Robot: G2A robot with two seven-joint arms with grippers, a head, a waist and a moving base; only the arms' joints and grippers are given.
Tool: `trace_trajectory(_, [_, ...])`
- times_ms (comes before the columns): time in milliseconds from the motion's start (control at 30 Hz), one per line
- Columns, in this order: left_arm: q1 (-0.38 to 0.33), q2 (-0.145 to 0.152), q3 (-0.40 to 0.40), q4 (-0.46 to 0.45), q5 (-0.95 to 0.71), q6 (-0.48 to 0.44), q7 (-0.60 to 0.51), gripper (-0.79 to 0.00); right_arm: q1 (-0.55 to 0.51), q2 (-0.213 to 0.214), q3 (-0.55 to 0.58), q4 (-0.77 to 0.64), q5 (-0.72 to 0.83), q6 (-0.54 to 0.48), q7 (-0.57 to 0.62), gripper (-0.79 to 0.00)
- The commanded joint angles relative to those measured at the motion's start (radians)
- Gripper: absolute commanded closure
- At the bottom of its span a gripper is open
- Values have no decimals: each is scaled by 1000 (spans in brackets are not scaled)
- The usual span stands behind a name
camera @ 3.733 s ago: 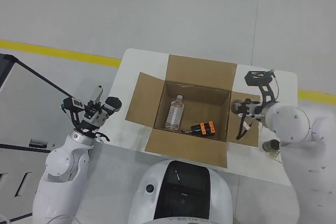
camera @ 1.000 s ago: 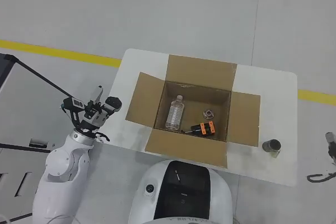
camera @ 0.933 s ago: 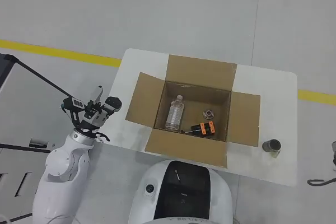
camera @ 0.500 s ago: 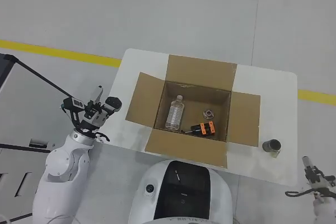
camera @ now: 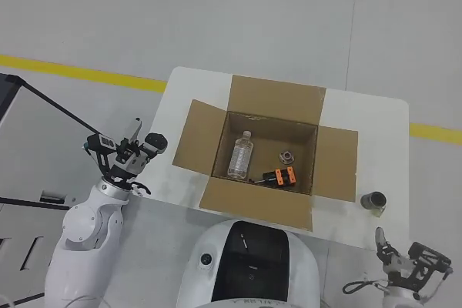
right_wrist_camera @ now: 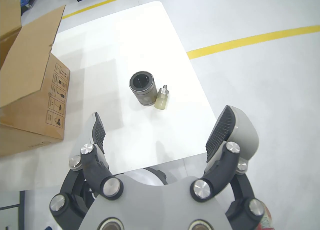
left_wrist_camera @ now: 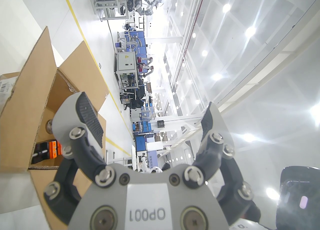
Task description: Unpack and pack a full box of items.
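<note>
Right pincer (right_wrist_camera: pixel 162 121) hangs off the counter's front corner, lower right of the top view, fingers apart and nothing held. It faces a dark metal hollow cylinder (right_wrist_camera: pixel 143 88) on the white counter (right_wrist_camera: pixel 120 48). A small pale plastic stud with a metal tip (right_wrist_camera: pixel 162 97) touches the cylinder's side. Both sit right of the open brown cardboard box (camera: pixel 277 96); I'd guess they're items still to be packed.

Left pincer (left_wrist_camera: pixel 147 113) is off the counter's left edge, fingers apart and empty, probably waiting.

Inside the box, a clear plastic bottle (camera: pixel 242 155) lies flat left of centre. An orange-and-black block (camera: pixel 281 175) is near the front wall, with a small metal ring (camera: pixel 286 156) just behind it. The flaps are folded outward, which leaves me room to reach in. Packing looks only partway done.
</note>
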Motion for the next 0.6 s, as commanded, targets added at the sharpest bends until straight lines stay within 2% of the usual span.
trace_trajectory(0, [0, 0, 0, 0, 0, 0, 0, -785, 49, 0, -12, 75, -76, 20, -55, -785])
trace_trajectory(233, [0, 0, 0, 0, 0, 0, 0, -785, 242, -5, -50, 255, -66, 50, 13, -785])
trace_trajectory(333, [0, 0, 0, 0, 0, 0, 0, -785, 306, -7, -46, 312, 37, 6, 78, -785])
trace_trajectory(567, [0, 0, 0, 0, 0, 0, 0, -785, 311, -6, -43, 323, 27, 11, 85, -785])
